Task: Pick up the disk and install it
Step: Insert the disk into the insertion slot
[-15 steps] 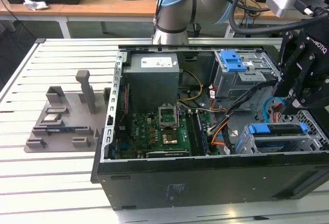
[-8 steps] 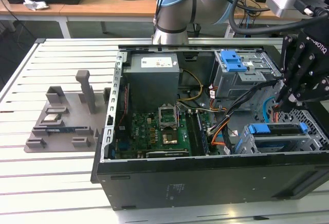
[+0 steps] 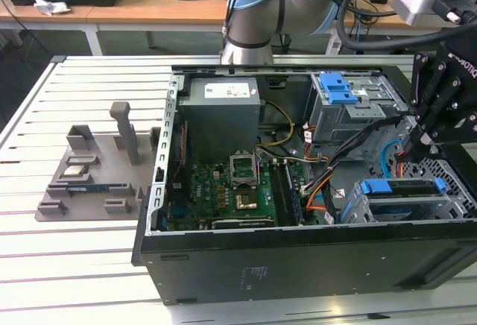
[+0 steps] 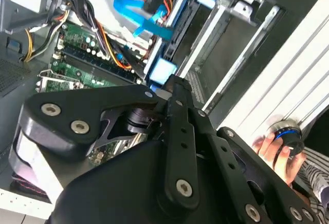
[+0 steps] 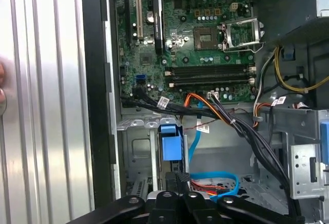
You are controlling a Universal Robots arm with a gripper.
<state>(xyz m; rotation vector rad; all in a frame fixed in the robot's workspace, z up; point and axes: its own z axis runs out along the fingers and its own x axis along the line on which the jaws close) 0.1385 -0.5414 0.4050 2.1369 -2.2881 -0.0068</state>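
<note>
**A:** Where is the end effector (image 3: 410, 146)?

**B:** In the exterior view it hangs over the open computer case (image 3: 246, 265), above the corner with the drive cages. Its fingers point down into the case.

**A:** Open or closed?

**B:** Closed, as far as I can see. In the first wrist view the fingertips (image 5: 178, 176) sit pressed together, and I can make out nothing between them.

**A:** And the disk?

**B:** The disk (image 3: 399, 189) lies just below the end effector, inside the lower drive cage (image 3: 354, 207). Its blue bracket runs along the top edge. In both wrist views a blue bracket end (image 5: 170, 143) stands directly ahead of the fingertips, very near them. I cannot tell whether they touch it.

**A:** What else is close by?

**B:** A blue flat cable (image 5: 216, 176) curls right beside the fingertips. A bundle of black, orange and red wires (image 5: 205, 112) crosses a little further ahead. Beyond that lies the green motherboard (image 5: 195, 34).

**A:** And further off?

**B:** The upper cage with its blue latch (image 3: 339, 86) sits beside the end effector, towards the arm's base. The grey power supply (image 3: 222, 116) is further away across the case. Well apart from the end effector, out on the slatted desk (image 3: 74, 258), lies a grey parts tray (image 3: 89, 172).

**A:** Anyone around?

**B:** Yes. In the second wrist view a person's hand (image 4: 270, 149) rests on a round button with a blue ring (image 4: 288, 136), outside the case and behind the end effector.
</note>
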